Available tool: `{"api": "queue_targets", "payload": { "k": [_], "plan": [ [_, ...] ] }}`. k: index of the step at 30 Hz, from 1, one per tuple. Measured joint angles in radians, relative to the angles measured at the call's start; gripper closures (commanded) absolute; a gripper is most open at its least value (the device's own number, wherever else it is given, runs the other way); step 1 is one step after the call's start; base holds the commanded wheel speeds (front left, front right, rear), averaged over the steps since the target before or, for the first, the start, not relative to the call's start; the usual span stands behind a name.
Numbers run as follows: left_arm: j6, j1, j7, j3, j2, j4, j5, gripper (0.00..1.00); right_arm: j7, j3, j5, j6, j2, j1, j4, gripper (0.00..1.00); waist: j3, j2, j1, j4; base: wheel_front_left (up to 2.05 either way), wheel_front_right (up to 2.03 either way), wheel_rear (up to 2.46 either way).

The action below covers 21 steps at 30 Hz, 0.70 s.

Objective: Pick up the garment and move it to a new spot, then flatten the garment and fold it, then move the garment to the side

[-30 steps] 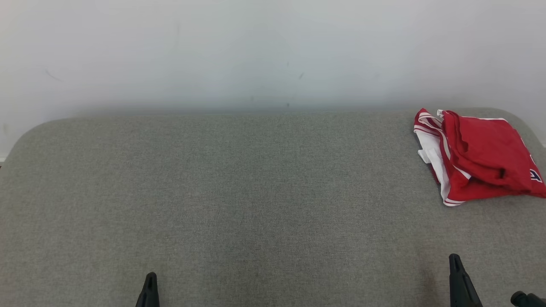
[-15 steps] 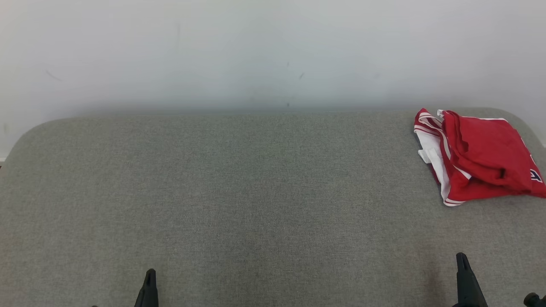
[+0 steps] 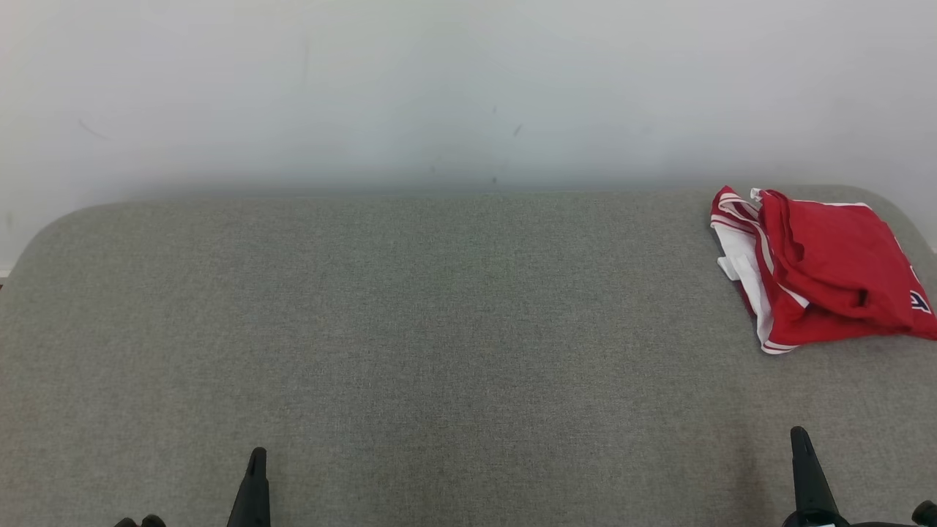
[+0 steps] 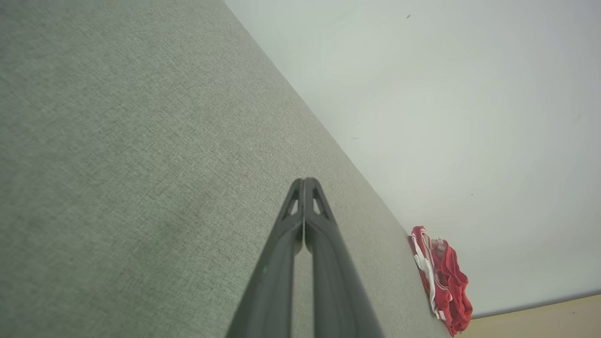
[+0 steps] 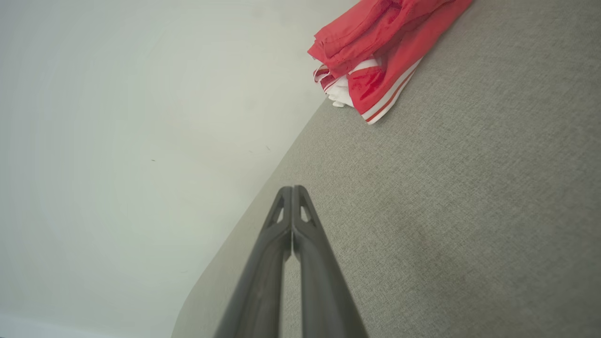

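Red cloth with white stripes, the garment (image 3: 823,271) lies as a compact, layered bundle on the grey fabric-covered counter (image 3: 439,329). In the head view it is at about 2 o'clock, close to the far right corner and just in front of the pale wall (image 3: 439,88). Its layers are stacked on each other, with the white striped edges showing toward 9 o'clock. It therefore looks folded rather than thrown down, although the top layer has some soft wrinkles. The left hand (image 3: 255,460) is at 7 o'clock and the right hand (image 3: 800,439) is at 5 o'clock, both low at the near edge of the counter and pointing toward 12 o'clock. In each wrist view the two dark fingers are pressed together along their length, so both hands are fully closed and hold nothing. Both hands are well apart from the garment; the right one is the nearer, with the bundle toward 1 o'clock from it. I judge that the garment is at the side because the last step of the task asks for this. It also leaves the wide middle of the counter free. I think the hands are closed and low so that they cannot catch the cloth and spoil the fold. If the work is not finished, the right hand would be the natural one to reach it, and it must first open its fingers.
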<state>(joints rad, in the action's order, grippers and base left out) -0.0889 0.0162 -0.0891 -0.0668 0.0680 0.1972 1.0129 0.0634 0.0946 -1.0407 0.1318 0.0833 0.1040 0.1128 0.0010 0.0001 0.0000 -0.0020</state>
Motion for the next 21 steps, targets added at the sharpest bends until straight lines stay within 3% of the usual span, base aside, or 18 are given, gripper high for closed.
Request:
{"api": "queue_targets", "payload": {
  "k": [21],
  "plan": [
    [-0.015, -0.023, 0.047, 0.006, 0.002, 0.001, 0.223, 1.00, -0.054, 0.021, -0.224, 0.000, 0.005, -0.004, -0.010, 1.00, 0.000, 0.0000, 0.0000, 0.001, 0.00, 0.00, 0.00]
  ]
}}
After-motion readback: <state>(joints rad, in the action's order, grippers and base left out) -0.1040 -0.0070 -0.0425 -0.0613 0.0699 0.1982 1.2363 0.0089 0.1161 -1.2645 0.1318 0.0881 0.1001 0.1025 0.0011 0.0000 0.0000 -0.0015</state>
